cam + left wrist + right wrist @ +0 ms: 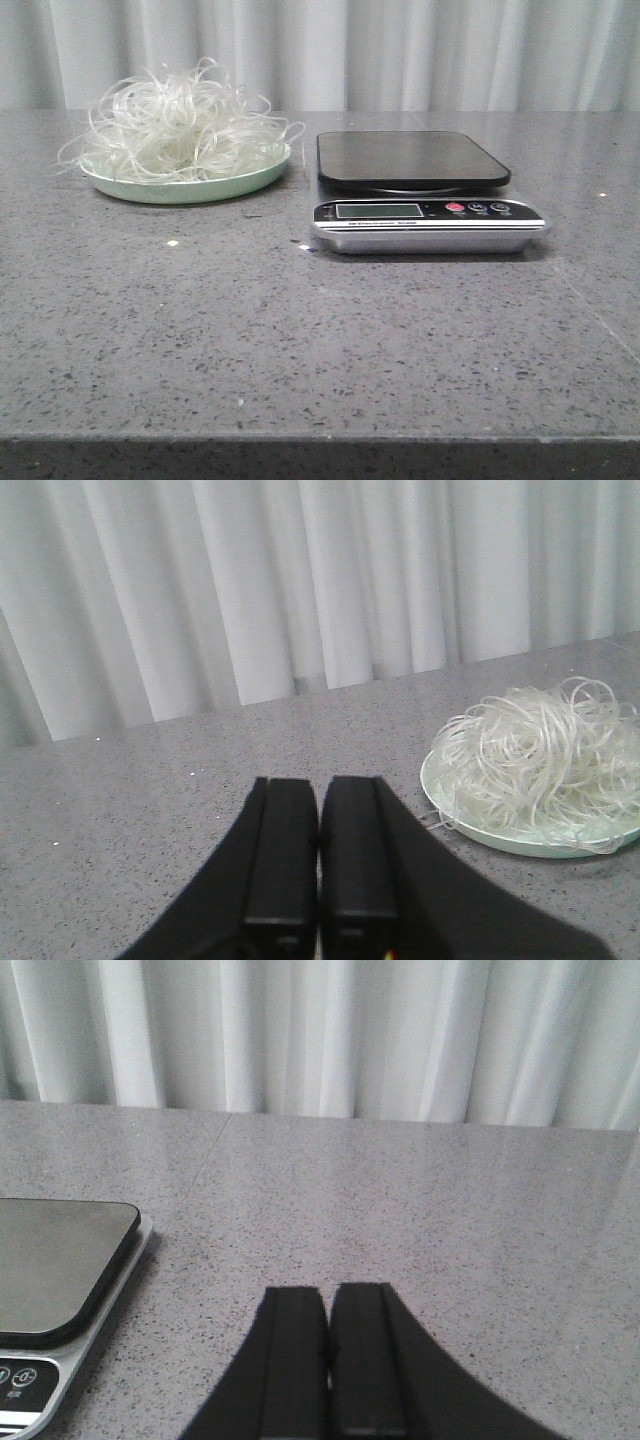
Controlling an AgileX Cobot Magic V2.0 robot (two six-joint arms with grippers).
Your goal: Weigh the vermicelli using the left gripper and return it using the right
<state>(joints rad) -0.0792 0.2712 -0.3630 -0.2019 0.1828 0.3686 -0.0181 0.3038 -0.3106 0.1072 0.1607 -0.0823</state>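
The vermicelli (178, 125) sits heaped on a pale green plate (190, 185) at the far left of the tabletop (300, 340), just beside the scale (420, 195). It is a round tangle with no clear long axis; stray loops hang over the rim. The left gripper (320, 880), pressed together and empty, is apart from the noodles. The right gripper (330, 1365), also pressed together, is near the scale, which is cut off in its view.
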